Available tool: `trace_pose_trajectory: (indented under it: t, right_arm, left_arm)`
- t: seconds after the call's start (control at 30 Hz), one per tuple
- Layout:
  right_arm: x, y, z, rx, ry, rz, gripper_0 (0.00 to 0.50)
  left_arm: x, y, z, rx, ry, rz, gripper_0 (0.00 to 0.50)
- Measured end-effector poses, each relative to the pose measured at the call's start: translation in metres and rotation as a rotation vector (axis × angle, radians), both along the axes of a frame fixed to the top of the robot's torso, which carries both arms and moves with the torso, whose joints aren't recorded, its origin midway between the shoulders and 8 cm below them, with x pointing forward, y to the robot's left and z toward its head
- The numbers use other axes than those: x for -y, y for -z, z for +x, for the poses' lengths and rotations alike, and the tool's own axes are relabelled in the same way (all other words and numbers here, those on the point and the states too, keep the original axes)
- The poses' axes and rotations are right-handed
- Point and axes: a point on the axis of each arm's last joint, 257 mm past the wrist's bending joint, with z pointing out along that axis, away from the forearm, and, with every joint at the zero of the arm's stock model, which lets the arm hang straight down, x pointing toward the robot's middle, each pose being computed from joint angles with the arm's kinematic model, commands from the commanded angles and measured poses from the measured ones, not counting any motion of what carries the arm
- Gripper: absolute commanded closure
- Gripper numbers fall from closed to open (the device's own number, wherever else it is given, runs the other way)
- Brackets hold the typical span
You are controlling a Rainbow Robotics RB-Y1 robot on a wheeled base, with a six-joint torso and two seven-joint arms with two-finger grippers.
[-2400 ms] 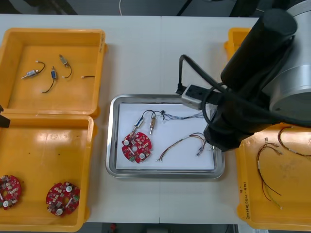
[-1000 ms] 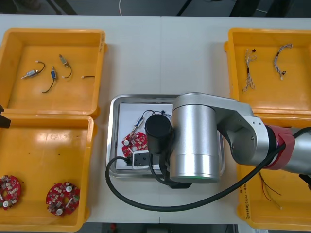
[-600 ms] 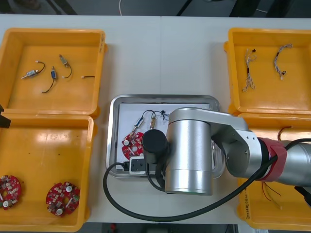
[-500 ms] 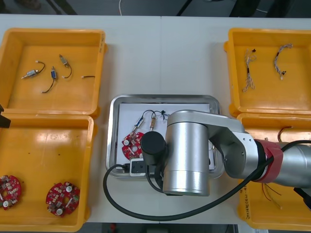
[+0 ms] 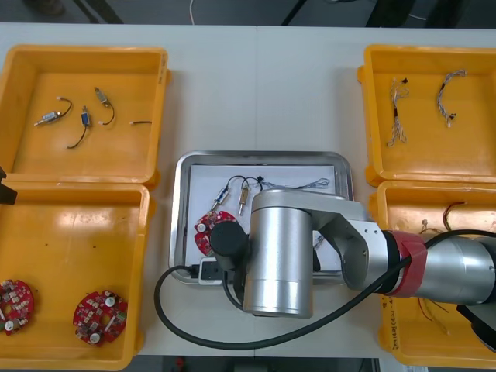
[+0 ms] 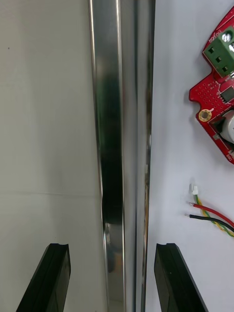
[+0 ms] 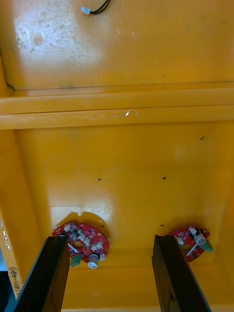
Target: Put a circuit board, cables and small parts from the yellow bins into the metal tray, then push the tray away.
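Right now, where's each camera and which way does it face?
Front view: above the arms, steeply down at the table; right arm covers the metal tray's near side.
Right wrist view: wrist-mounted, facing the tray's rim; open right fingers straddle it.
Left wrist view: wrist-mounted, facing the near left yellow bin; open left fingers.
Shared: front and left wrist show that bin's circuit boards.

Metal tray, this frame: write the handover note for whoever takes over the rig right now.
Right hand: open, straddling the metal tray's near rim, one side out over the table.
Left hand: open, idle above the near left yellow bin, which holds two spare boards.
In the tray: circuit board, red and yellow cable, twisted cable, small metal parts.
Done: loading.
Left: push the tray away.
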Motion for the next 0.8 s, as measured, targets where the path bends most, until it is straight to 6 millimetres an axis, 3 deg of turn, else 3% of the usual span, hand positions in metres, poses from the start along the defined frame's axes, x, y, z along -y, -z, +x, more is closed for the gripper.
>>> trace_pose_trajectory:
  t: [0.4,0.8]
  right_arm:
    - [0.000,0.014,-0.006,0.008,-0.010,-0.009,0.000]
    - [0.000,0.017,0.005,0.039,0.002,-0.004,0.000]
  left_arm:
    - [0.000,0.000,0.000,0.000,0.000,0.000,0.000]
    - [0.000,0.000,0.000,0.000,0.000,0.000,0.000]
